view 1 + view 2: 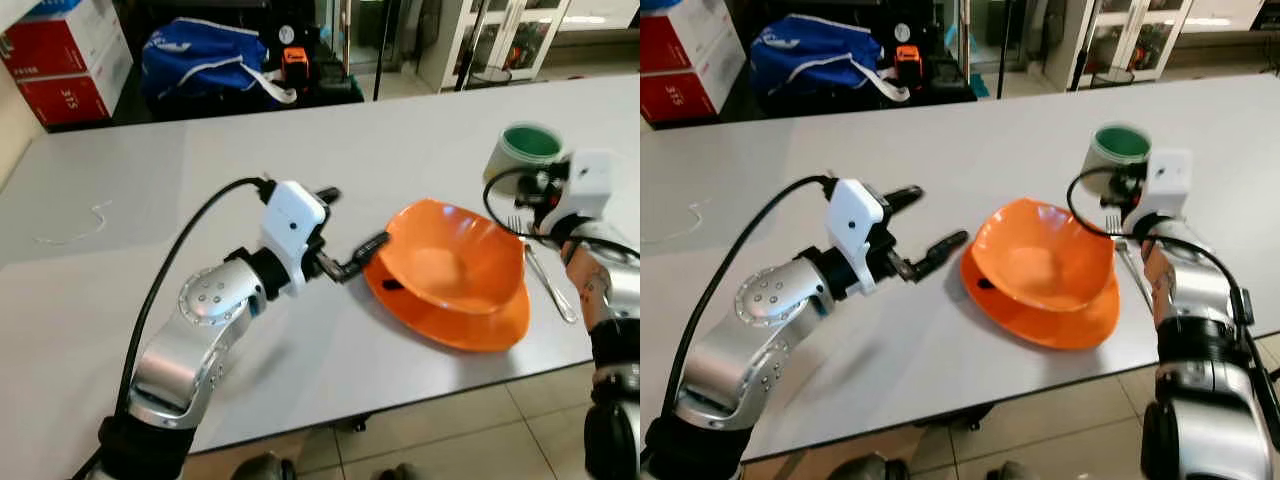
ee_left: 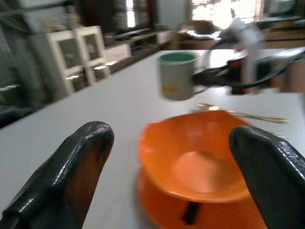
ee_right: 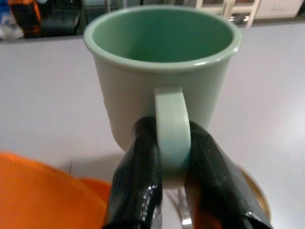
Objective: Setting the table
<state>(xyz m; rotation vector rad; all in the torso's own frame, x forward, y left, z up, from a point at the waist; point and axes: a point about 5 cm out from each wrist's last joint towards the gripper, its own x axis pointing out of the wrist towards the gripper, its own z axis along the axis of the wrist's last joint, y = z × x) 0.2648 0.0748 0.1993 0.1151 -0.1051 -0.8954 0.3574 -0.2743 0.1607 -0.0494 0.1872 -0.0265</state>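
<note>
The right pincer (image 3: 164, 191) pinches the handle of the green mug (image 3: 162, 71), holding it upright, seemingly just above the counter (image 1: 200, 180), right of the orange bowl (image 1: 450, 265), probably to set it beside the fork (image 1: 545, 270). The left pincer (image 1: 930, 225), spread wide, faces the bowl's left rim, which sits on an orange plate (image 1: 470, 330). Beyond the pale grey counter are a blue bag (image 1: 205, 55), red boxes (image 1: 65, 55) and white cabinets.
</note>
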